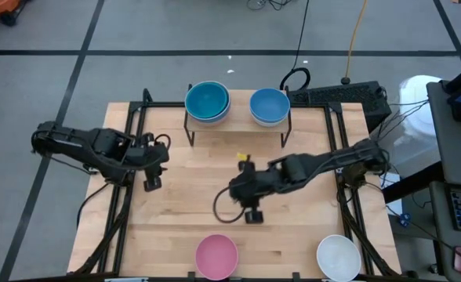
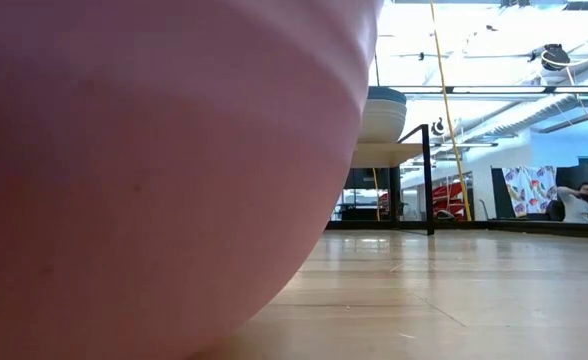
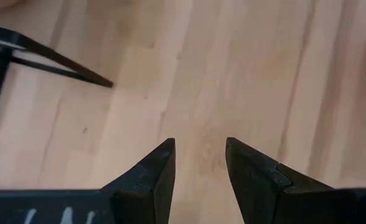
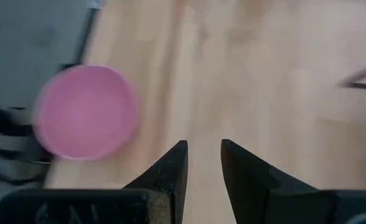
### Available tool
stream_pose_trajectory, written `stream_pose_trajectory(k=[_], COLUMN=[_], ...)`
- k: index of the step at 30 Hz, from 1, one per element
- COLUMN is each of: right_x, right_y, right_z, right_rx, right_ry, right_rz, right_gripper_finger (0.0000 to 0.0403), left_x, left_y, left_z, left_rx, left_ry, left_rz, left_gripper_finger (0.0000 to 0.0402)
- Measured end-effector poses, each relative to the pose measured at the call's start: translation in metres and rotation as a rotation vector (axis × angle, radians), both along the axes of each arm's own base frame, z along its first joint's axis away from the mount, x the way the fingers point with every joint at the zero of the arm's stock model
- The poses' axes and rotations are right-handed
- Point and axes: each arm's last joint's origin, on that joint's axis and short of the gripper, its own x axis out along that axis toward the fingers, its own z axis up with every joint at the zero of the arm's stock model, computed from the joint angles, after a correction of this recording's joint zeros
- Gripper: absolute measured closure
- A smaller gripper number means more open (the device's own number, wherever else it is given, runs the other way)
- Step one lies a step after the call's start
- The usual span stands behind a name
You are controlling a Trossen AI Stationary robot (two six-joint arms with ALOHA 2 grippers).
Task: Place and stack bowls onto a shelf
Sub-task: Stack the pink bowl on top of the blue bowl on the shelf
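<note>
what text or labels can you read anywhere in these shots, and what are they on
None can be read.
pink bowl, white bowl, the bowls on the shelf: no print shows.
left gripper and right gripper: pale marks on the left mount, too cut off to read.
patterned cloth in the room: pictures, no legible words.

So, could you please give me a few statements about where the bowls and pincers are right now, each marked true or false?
1. Two bowl stacks sit on the shelf: a teal-topped stack and a blue-topped stack. True.
2. The pink bowl is on the shelf. False: it sits at the table's near edge.
3. The right pincer holds a bowl. False: it is empty over bare wood.
4. The left pincer is open. True.
5. The white bowl is at the near right corner. True.
</note>
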Motion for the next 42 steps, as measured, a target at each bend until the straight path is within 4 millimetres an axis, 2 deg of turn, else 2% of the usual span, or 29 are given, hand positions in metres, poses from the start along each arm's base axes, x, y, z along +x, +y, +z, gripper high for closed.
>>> stream_pose_trajectory(k=[3,7,16,24,33,42], right_x=[0.016,0.034,0.054,0.063,0.073,0.077], right_y=[0.007,0.016,0.035,0.048,0.063,0.07], right_z=[-0.015,-0.037,-0.08,-0.104,-0.134,-0.143], right_rx=[0.086,0.115,0.124,0.184,0.249,0.294], right_ry=[0.011,0.031,0.114,0.168,0.223,0.236], right_rz=[0.009,0.006,-0.007,-0.082,-0.054,-0.073], right_gripper_finger=[0.0314,0.0314,0.0314,0.0314,0.0314,0.0314], left_x=[-0.002,-0.007,-0.012,-0.015,-0.017,-0.019], left_y=[-0.005,-0.011,-0.025,-0.032,-0.038,-0.042], left_z=[-0.004,-0.01,-0.01,-0.01,-0.01,-0.01], left_rx=[-0.007,-0.01,-0.009,-0.01,-0.009,-0.009], left_ry=[0.001,0.014,0.016,0.015,0.015,0.014], left_rz=[-0.016,-0.045,-0.132,-0.179,-0.22,-0.246], left_gripper_finger=[0.0254,0.0254,0.0254,0.0254,0.0254,0.0254])
